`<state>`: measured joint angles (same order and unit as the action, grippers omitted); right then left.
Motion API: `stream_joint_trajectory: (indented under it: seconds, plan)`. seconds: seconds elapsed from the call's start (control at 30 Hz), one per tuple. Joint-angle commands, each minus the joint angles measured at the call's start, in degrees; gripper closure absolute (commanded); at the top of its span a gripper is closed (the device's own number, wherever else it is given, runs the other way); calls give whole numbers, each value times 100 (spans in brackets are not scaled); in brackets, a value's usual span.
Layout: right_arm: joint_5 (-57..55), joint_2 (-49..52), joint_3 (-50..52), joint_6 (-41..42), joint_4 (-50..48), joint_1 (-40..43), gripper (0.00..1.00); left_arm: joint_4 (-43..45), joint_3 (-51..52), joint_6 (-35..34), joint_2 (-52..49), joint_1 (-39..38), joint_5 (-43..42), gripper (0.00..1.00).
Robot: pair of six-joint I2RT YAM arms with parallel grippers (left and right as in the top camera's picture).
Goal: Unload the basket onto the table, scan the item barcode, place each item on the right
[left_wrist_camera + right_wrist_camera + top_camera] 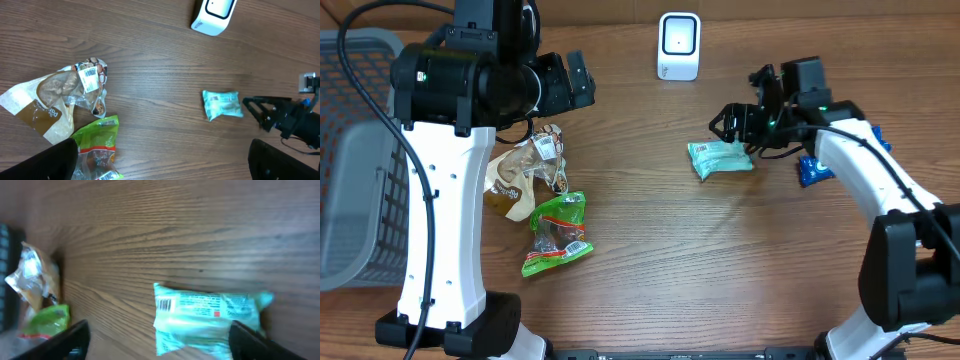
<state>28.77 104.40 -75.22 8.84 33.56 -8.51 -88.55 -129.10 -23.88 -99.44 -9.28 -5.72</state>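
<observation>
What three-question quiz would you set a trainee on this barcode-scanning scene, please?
1. True or false: the left gripper holds a packet.
2. Which item lies nearest the right gripper? A) green packet B) teal packet C) brown bag
3. Beside which arm does the grey basket sit?
Key: 1 false, its jaws stand open and empty; 2 B; 3 the left arm.
</observation>
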Motion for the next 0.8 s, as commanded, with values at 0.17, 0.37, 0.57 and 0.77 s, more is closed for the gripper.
stream_joint_trajectory:
  seconds: [0.17, 0.37, 0.57, 0.77]
  plan:
    - [-887, -66, 114, -964, 125, -31, 0, 9, -39, -11, -24, -11, 35, 0]
    - [-964, 271, 428, -881, -479, -28, 2, 9, -39, -11, -24, -11, 35, 0]
    - [-815, 933, 428, -260, -501, -31, 12, 9, -39, -11, -24, -11, 35, 0]
    - [-813, 1176, 446, 365, -107, -35, 19, 9, -39, -11, -24, -11, 37, 0]
